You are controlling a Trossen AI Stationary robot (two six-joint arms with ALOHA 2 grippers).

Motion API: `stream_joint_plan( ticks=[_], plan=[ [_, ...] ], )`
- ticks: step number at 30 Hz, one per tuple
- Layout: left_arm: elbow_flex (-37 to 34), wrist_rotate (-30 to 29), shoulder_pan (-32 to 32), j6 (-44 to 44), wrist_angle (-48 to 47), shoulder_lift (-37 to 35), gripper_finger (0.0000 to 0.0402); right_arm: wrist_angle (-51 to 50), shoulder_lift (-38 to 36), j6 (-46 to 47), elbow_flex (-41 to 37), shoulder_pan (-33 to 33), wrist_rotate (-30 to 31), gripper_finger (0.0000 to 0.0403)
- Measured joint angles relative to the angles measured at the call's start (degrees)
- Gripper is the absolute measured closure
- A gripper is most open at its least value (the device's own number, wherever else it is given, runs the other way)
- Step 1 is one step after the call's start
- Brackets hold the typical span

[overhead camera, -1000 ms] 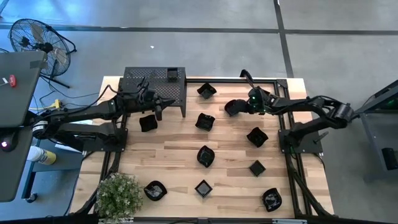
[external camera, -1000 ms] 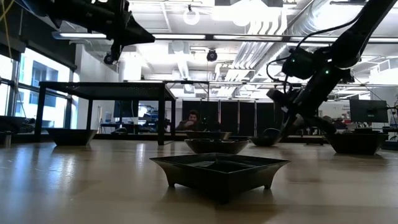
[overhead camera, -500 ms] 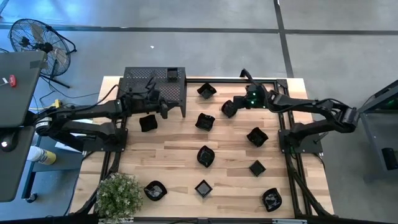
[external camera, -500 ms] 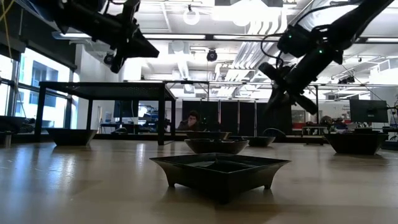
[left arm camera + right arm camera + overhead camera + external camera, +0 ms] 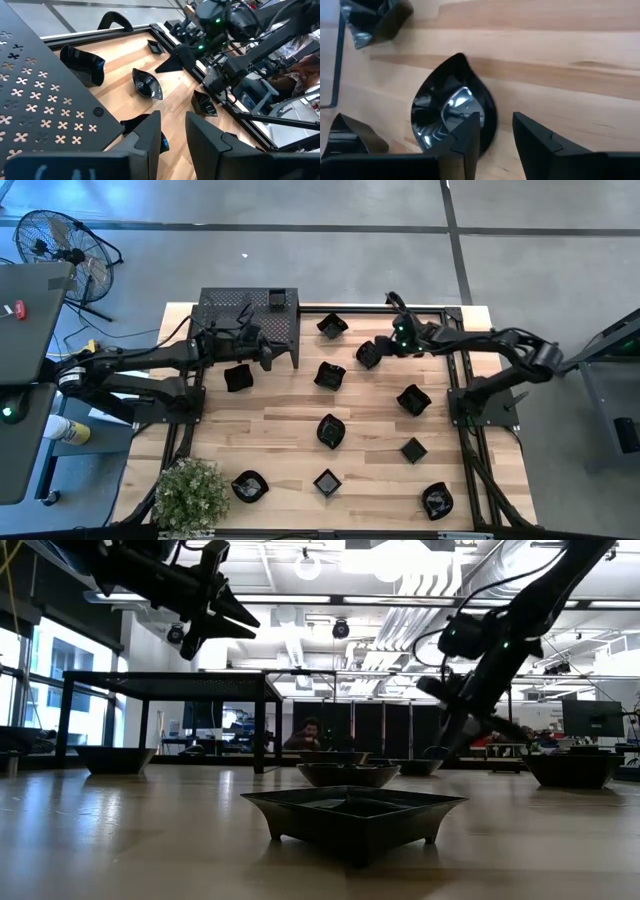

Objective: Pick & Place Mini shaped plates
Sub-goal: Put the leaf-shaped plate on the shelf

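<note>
Several tiny glossy black plates lie scattered on the wooden table, such as a square one (image 5: pixel 327 482) near the front and a square one (image 5: pixel 352 812) close to the low camera. One more small dish (image 5: pixel 277 298) sits on the black perforated shelf (image 5: pixel 248 318). My right gripper (image 5: pixel 383 348) (image 5: pixel 495 140) is open, low over a rounded plate (image 5: pixel 368 353) (image 5: pixel 452 120) that rests on the table near its far edge. My left gripper (image 5: pixel 270 355) (image 5: pixel 172 135) (image 5: pixel 240 620) is open and empty, held high beside the shelf's front right leg, above a plate (image 5: pixel 150 130). My right gripper points down at the rounded plate. One finger (image 5: pixel 470 132) stands over the plate's rim (image 5: pixel 487 117) and the other (image 5: pixel 535 137) over bare wood beside it. Whether the finger touches the rim, I cannot tell.
A potted plant (image 5: pixel 190 492) stands at the near left corner. A black frame (image 5: pixel 440 310) borders the table's far and right sides. A square plate (image 5: pixel 237 377) lies just in front of the shelf. Bare wood shows at the table's left middle. A fan (image 5: pixel 60 245) stands on the floor beyond.
My left gripper has moved toward the table's right along the shelf's front and tipped its fingers downward. My right gripper rose above the rounded plate, then came back down over it, ending slightly farther left.
</note>
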Motion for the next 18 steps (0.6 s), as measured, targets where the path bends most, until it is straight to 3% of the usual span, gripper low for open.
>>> stream_joint_plan(
  ticks=[4, 9, 12, 18],
  plan=[
    [0.0, 0.0, 0.0, 0.0, 0.0, 0.0, 0.0312, 2.1, 4.2, -0.2, 0.0, 0.0, -1.9, 0.0310],
    [0.0, 0.0, 0.0, -0.1, 0.0, 0.0, 0.0312, 3.4, 5.7, -1.5, 0.0, 0.0, -3.9, 0.0362],
    [0.0, 0.0, 0.0, -0.6, 0.0, 0.0, 0.0312, 4.9, 4.0, -2.3, 0.0, 0.0, -3.8, 0.0395],
    [0.0, 0.1, 0.0, -2.0, 0.1, 0.0, 0.0312, 5.6, -3.5, -2.5, 0.0, 0.8, -2.2, 0.0394]
  ],
)
